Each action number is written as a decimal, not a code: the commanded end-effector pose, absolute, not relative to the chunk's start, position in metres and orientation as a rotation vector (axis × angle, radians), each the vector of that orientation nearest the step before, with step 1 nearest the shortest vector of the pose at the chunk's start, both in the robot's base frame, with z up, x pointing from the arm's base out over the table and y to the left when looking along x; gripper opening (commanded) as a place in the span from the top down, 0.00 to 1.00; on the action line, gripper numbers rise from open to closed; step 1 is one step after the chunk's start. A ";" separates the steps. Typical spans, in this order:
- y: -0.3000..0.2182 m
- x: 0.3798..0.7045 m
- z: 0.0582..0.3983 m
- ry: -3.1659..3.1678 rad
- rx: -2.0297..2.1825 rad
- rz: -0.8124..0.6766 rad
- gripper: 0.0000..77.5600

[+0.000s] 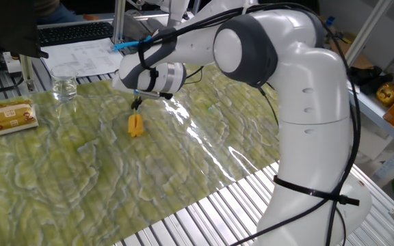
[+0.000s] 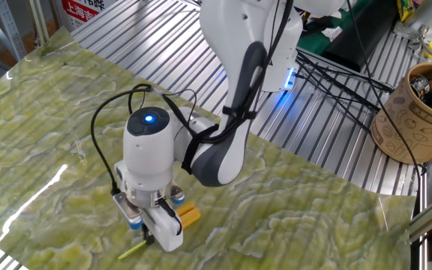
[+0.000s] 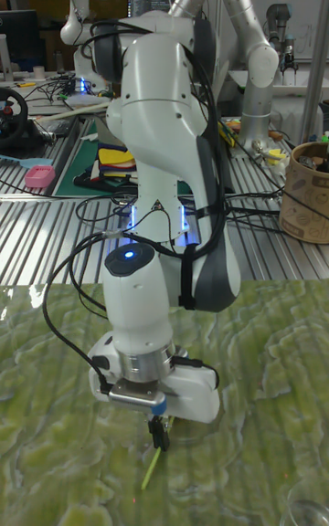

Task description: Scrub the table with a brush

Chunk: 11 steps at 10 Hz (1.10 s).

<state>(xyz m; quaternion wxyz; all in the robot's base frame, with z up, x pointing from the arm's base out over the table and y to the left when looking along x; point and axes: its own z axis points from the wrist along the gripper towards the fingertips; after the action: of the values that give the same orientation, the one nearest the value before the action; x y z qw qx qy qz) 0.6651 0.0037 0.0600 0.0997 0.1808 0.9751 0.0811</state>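
The brush has a yellow ribbed head (image 1: 136, 125) resting on the green marbled table (image 1: 81, 178). Its thin pale stick runs up into my gripper (image 1: 138, 104), which is shut on it. In the other fixed view the yellow head (image 2: 190, 216) pokes out to the right of the gripper (image 2: 150, 238), and the pale handle (image 2: 132, 250) sticks out at the lower left over the table (image 2: 43, 150). The tall fixed view shows the gripper (image 3: 159, 435) pointing down at the table (image 3: 265, 453) with the handle (image 3: 151, 468) slanting below it; the head is hidden there.
A clear glass (image 1: 64, 87) and a tan packet (image 1: 9, 115) stand at the sheet's far left. A blue-handled brush (image 1: 130, 44) lies on papers (image 1: 87, 58) behind the arm. A brown cup (image 2: 418, 112) stands on the metal slats.
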 end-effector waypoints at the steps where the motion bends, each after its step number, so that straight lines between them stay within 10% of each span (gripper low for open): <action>1: -0.031 0.669 0.057 2.917 0.403 0.198 0.99; 11: -0.109 0.671 0.089 2.965 0.118 0.033 0.99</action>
<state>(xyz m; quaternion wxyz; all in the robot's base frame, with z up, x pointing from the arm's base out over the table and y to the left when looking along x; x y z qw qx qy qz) 0.6684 -0.0822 0.0788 0.0817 0.0827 0.9926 0.0356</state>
